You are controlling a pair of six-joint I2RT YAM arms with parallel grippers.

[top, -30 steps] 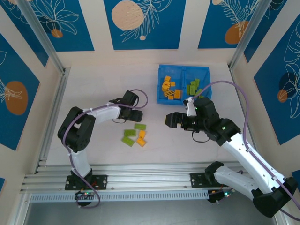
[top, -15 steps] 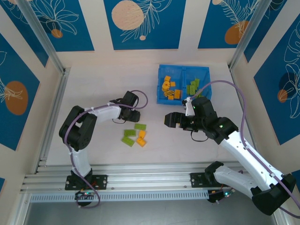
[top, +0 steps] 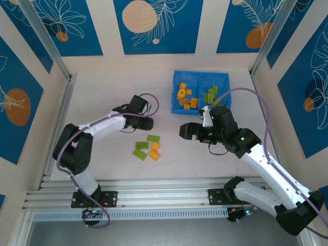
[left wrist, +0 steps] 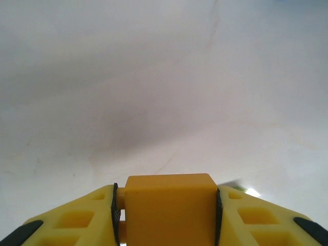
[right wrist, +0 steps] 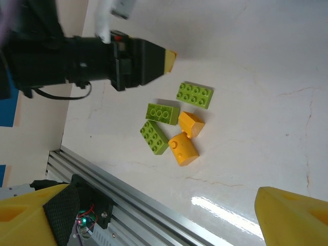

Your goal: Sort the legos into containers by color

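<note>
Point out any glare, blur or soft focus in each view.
Left wrist: orange-yellow brick in focus, table behind it soft with a dim shadow. Right wrist: white glare streak on the table low in frame, yellow fingers blurred at the corners. Top external: evenly lit, sharp.

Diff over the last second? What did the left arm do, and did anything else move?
The left hand closed on an orange-yellow brick, and its arm's elbow swung left, toward the near edge. The right hand stayed open and barely shifted. The five loose bricks and the blue bin stayed put.
</note>
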